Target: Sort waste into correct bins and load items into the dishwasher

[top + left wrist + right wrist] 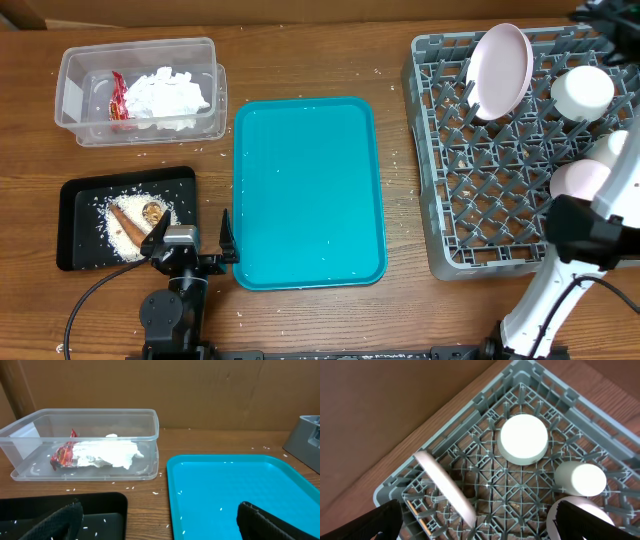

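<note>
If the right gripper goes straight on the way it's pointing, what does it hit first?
Probably the grey plastic dish rack's lattice base, in the gap between the leaning pale-pink plate and the upturned white bowl; depth is unclear.

Standing here, this reads as a robotics lab rig dressed up like a kitchen, more test station than anybody's home. Everything lives on one wood-grain bench with a plain brown board as the backdrop. A black robot arm and a white robot arm rise from the front edge, with a cable looping off the black one. The grey dish rack just sits flat on the bench, and the bins are a clear tub and a black tray next to a teal tray.
</note>
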Robot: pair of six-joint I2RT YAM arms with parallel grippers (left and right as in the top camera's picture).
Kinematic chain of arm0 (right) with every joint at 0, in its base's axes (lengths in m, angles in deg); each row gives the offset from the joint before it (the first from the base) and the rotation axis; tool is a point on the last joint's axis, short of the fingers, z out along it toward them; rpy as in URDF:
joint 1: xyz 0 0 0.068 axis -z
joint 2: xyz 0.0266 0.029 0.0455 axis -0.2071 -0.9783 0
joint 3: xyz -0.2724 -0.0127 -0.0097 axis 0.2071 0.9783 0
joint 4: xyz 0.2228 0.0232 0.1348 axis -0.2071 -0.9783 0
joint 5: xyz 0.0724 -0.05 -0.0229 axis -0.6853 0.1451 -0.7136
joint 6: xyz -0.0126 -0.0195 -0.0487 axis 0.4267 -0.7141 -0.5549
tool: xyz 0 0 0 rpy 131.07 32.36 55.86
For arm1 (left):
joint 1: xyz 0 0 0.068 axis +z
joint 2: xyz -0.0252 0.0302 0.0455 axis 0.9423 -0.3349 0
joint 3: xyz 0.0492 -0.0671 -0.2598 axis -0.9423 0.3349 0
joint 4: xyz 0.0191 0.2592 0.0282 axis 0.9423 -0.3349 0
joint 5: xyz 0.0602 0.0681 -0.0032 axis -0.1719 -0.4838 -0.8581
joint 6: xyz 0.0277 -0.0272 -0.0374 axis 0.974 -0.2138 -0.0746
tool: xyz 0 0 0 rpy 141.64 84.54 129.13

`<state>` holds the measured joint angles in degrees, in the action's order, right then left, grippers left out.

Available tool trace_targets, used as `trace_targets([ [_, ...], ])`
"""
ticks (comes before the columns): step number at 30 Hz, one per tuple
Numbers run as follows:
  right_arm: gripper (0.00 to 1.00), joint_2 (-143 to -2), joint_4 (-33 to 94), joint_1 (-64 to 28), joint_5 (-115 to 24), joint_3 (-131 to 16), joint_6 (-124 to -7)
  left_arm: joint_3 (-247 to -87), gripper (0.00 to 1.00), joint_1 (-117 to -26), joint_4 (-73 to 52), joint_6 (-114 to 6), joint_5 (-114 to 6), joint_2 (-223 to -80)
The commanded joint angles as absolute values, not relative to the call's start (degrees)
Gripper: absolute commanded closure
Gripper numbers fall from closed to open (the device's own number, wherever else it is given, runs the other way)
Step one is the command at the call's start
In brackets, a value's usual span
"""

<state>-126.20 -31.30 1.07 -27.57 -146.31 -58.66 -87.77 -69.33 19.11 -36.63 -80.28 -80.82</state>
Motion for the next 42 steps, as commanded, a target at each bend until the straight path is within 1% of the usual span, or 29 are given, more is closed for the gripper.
trace_targets([
  [1,0.0,-119.8,-33.2,-1.0,-18.8,-147.7,-58.8,-87.4,0.0,-69.7,19.2,-35.3,-81.0,-80.1],
  [4,0.0,-116.4,-33.6,-2.0,-17.0,-147.6,-58.8,-87.4,0.0,-69.7,19.2,-35.3,-81.0,-80.1],
  [9,0.0,-110.4,-28.4,-2.0,-16.9,-146.7,-58.8,-87.4,0.0,-69.7,19.2,-35.3,-81.0,-80.1],
  [13,0.0,-105.0,-20.5,-2.0,-17.2,-140.7,-58.7,-87.4,0.0,-69.7,19.2,-35.3,-81.0,-80.1],
  [16,0.0,-100.6,-12.9,-2.0,-20.9,-132.5,-58.8,-87.4,0.0,-69.7,19.2,-35.3,-81.0,-80.1],
  [21,0.0,-92.5,-1.2,-2.0,-28.3,-115.1,-58.7,-87.4,0.0,-69.7,19.2,-35.3,-81.0,-80.1],
  [25,0.0,-85.6,5.7,-2.0,-28.3,-100.6,-58.8,-87.4,0.0,-69.7,19.2,-35.3,-81.0,-80.1],
  [26,0.0,-81.4,10.6,-2.0,-28.3,-91.8,-58.7,-87.4,0.0,-69.7,19.2,-35.3,-81.0,-80.1],
  [31,0.0,-70.4,22.6,-2.4,-29.2,-71.0,-58.5,-87.4,0.0,-69.7,19.2,-35.3,-81.0,-80.1],
  [37,0.0,-52.6,45.6,-5.1,-31.3,-40.7,-58.5,-87.4,0.0,-69.7,19.2,-35.3,-81.0,-80.1],
  [42,0.0,-36.5,57.0,-8.5,-31.3,-19.4,-58.6,-87.4,0.0,-69.7,19.2,-35.3,-81.0,-80.1],
])
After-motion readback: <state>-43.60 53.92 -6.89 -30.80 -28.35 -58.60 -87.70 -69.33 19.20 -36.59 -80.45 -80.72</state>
